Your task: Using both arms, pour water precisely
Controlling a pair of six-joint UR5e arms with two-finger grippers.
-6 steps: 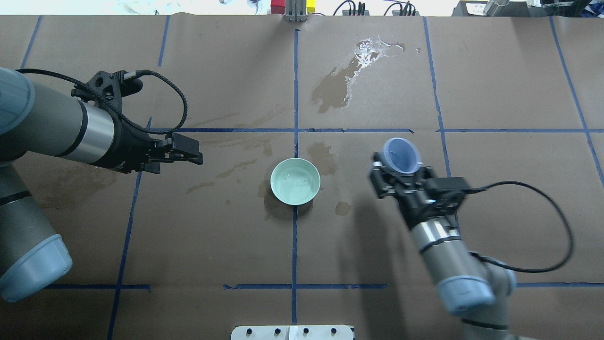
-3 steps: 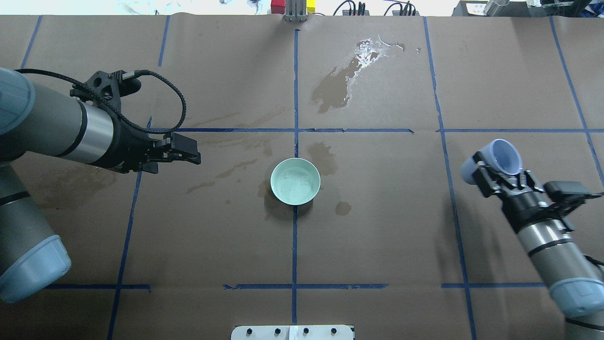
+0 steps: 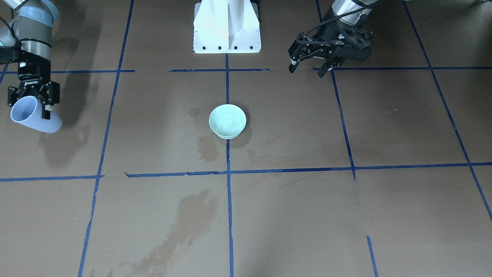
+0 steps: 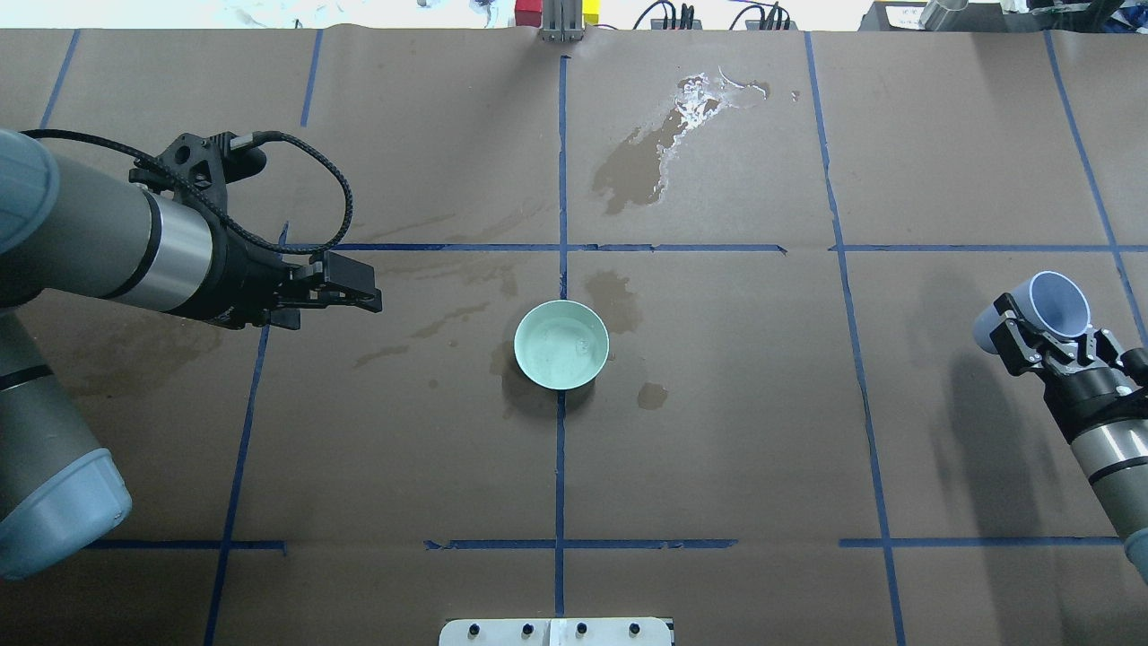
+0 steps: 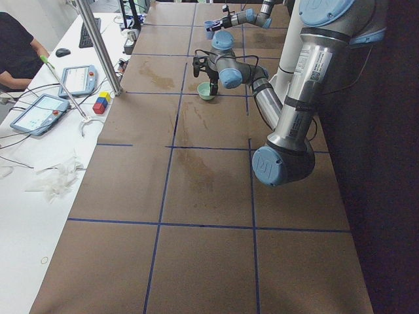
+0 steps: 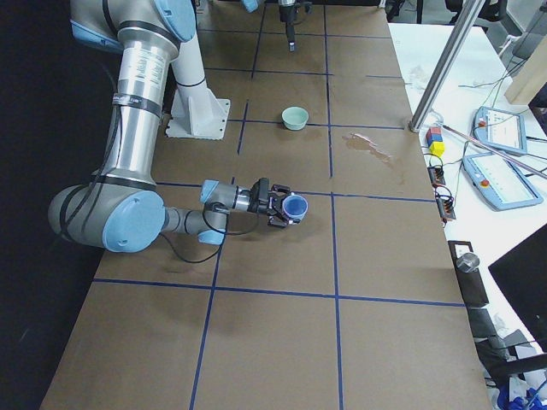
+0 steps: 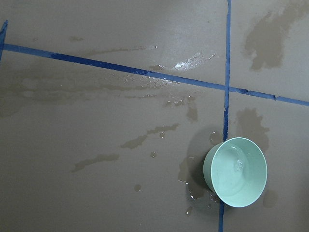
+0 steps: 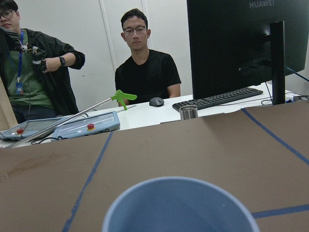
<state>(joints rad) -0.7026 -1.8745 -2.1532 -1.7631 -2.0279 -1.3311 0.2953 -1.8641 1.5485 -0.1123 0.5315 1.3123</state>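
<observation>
Right fingers (image 4: 1006, 337): clamped on tilted blue cup (image 4: 1054, 303), seemingly empty. Left fingers (image 3: 294, 61): apart, holding nothing. Water (image 7: 238, 165): in green bowl (image 4: 561, 344) on bench (image 4: 717, 449), between both sets of fingers, well apart from each; pour judged done, cup set-down left.

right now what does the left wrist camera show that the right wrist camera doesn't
Only the left wrist view: the mint-green bowl standing over a strip of blue tape, a glossy bit of water in it, and wet patches around it.
Only the right wrist view: the rim of the blue cup close at the bottom, two people beyond the table's far edge, a black monitor, a keyboard, a mouse and a small metal cup.
Both: the brown paper table cover crossed by blue tape.
</observation>
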